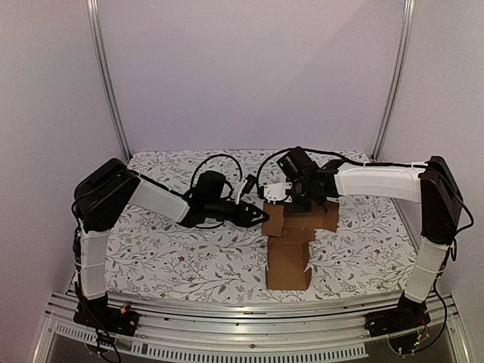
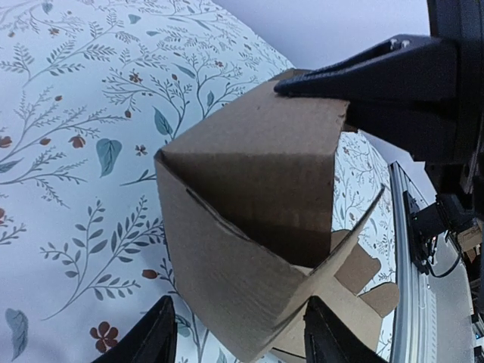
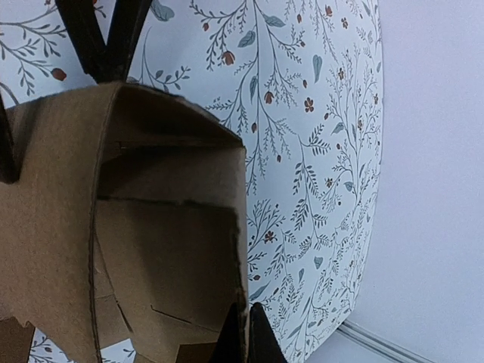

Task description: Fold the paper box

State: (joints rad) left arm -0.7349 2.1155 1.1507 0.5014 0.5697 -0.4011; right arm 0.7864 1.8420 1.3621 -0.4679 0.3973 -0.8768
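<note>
Left claw [image 1: 259,215]: standing apart, its black fingers [image 2: 151,340] straddling a corner of the plain brown cardboard paper box [image 1: 288,257].
Paper box: sitting partly folded on the floral-patterned bench [image 1: 166,257], between the two claws, walls raised, one long panel stretching toward the arm bases.
Right claw [image 3: 242,336]: reaching down from above, pinching together on the edge of a raised wall.

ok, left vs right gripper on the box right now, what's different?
The left gripper is open, while the right gripper is shut. The left straddles a folded corner of the paper box; the right pinches the edge of one upright wall. In the top view, the left reaches in from the box's left and the right from its far side. Both are at the raised part.
</note>
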